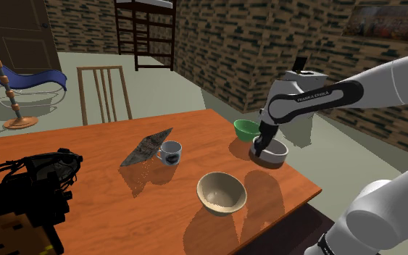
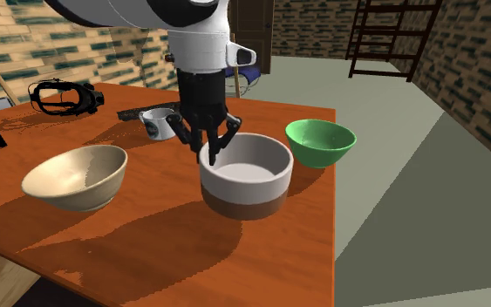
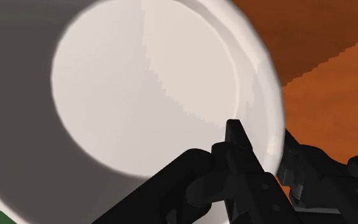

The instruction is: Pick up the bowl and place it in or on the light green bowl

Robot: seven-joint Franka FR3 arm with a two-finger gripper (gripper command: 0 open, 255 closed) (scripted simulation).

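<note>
The gripper [image 2: 210,155] seems clamped on the rim of the white bowl [image 2: 245,179], just beside the green bowl [image 2: 320,142]

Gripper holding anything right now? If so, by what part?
Yes: the gripper clasps the white bowl by its rim, one finger inside the wall and one outside, on the side nearest the mug.

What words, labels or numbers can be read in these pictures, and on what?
Arm: white lettering along its dark band, too small to read for sure.
Mug: dark marks on its side, not readable.
Nothing else here carries legible text.
</note>
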